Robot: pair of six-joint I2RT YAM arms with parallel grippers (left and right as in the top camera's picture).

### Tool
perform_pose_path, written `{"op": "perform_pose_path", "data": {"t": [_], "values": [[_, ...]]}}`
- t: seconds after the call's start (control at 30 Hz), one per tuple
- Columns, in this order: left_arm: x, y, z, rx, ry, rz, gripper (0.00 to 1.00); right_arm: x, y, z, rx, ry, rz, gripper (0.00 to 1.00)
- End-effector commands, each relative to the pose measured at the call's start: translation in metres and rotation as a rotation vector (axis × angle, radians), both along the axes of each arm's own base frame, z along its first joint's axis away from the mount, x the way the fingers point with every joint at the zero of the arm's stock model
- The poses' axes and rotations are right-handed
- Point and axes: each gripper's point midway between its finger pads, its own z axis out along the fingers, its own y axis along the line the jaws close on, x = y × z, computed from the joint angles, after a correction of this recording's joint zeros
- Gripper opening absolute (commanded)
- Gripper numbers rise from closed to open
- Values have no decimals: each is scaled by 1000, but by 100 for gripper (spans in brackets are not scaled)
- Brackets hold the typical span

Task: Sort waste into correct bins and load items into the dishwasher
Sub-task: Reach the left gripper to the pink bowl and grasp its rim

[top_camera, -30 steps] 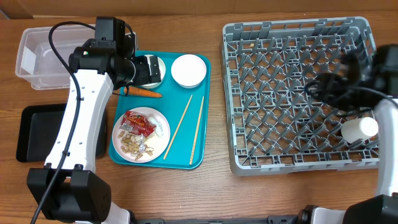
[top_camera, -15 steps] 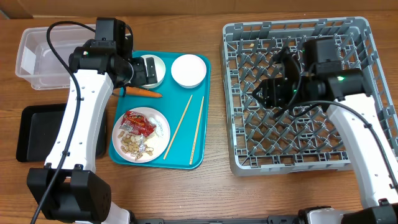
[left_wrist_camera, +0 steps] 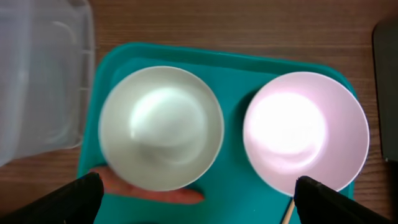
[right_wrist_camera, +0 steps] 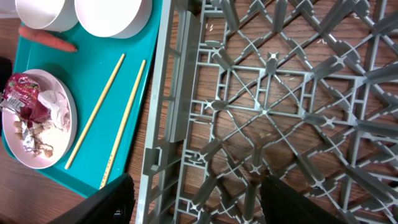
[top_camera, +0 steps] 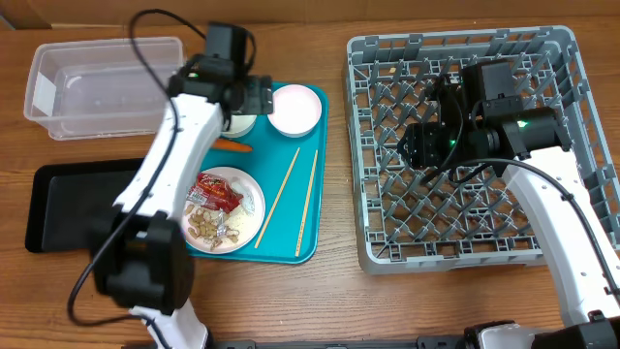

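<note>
Shifted rightward, the left jaws hang spread above both white bowls [left_wrist_camera: 161,127].

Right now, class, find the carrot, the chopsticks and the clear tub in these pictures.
carrot [top_camera: 238,148], overhead view, middle of its visible length.
chopsticks [right_wrist_camera: 94,111], right wrist view, middle of one stick.
clear tub [top_camera: 97,85], overhead view, its bare floor.

Teal tray [top_camera: 286,228], left of centre: 2 white bowls [left_wrist_camera: 305,140], orange carrot [top_camera: 232,146], red printed wrapper [top_camera: 217,189]. Grey lattice rack [top_camera: 436,215], right.
</note>
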Motion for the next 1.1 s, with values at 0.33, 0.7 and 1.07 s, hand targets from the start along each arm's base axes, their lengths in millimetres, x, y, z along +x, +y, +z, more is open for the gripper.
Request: {"op": "perform_pose_path", "data": {"t": [0.33,0.7,1.07], "values": [[-7,-85,-59,11,85,-198,99,-1,-6,2,-26,-11,-21,68],[-8,-124,-55,-45,45,-278,96,-2,-6,2,-27,-7,-21,68],[-12,-129,-106,-19,132,-289,94,-3,-6,1,-27,-4,-21,68]]}}
